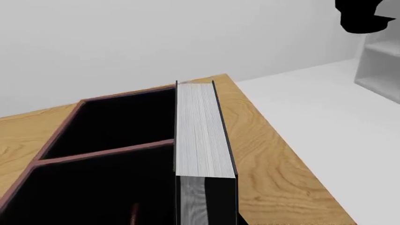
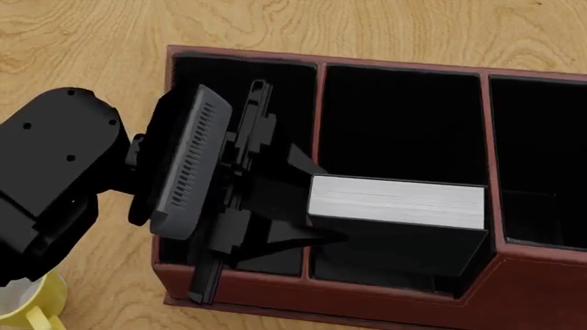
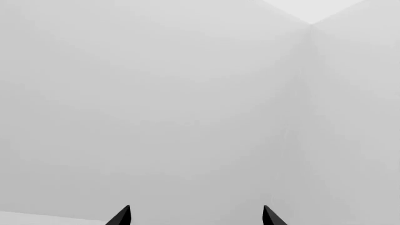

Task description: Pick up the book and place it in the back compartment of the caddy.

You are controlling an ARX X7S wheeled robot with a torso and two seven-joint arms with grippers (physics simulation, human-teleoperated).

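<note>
The book [image 2: 396,202] stands on edge inside the caddy [image 2: 385,302], its white page block facing up, in the middle column on the near side from the head camera. The dividers there are hard to trace, so I can't tell whether that is the shorter back compartment. It looks a stiff, fairly weighty little hardcover; the smooth black covers could slip, so I'd judge the flat covers, pinched across the thickness near the spine end, the safest hold. The left gripper [image 2: 307,206] reaches in low from the side, its dark fingers [image 2: 295,159] splayed toward the book's end. They sit at or against it, but black on black hides the contact, and I can't tell whether they clamp it or have let go. The left arm lies almost flat over the caddy's left cell, wrist turned sideways. The right gripper [image 3: 196,216] points at a bare white wall, tips spread apart, nothing between them. A yellow mug [image 2: 27,309] sits at the table's near corner.
</note>
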